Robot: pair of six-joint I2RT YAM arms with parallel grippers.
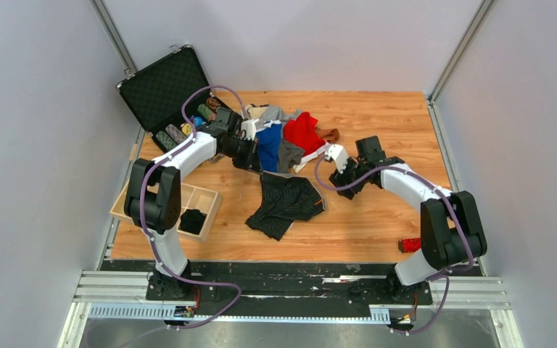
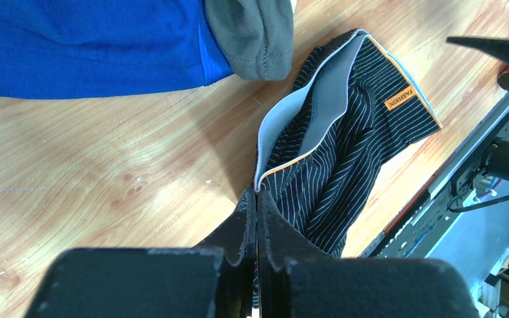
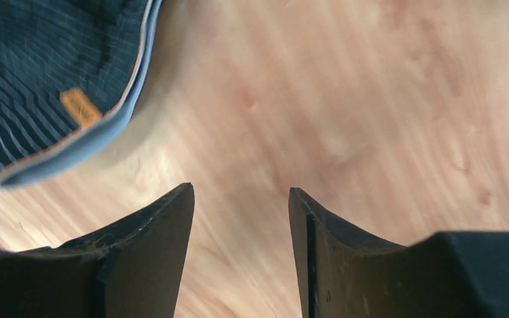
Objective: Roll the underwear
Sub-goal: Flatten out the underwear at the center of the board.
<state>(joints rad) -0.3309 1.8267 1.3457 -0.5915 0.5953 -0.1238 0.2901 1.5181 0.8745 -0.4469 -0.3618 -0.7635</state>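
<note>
From above we see an open black case (image 1: 161, 90) at the far left corner of the desk (image 1: 377, 123), with several small rolled garments (image 1: 176, 133) lined up in it. Nearer on the left sits a wooden divided tray (image 1: 204, 197) with a dark bundle (image 1: 192, 220) in one compartment. A loose pile of underwear (image 1: 294, 134) lies mid-desk, and the black striped underwear (image 1: 286, 204) lies spread just in front of it. In the left wrist view the left pincer (image 2: 257, 205) is pressed together, its tips at the striped waistband's corner. We cannot tell whether cloth is caught. A blue garment (image 2: 86, 46) and a grey garment (image 2: 255, 30) lie beyond. In the right wrist view the right pincer (image 3: 240, 192) is spread over bare wood, with the striped piece up to the left.
</note>
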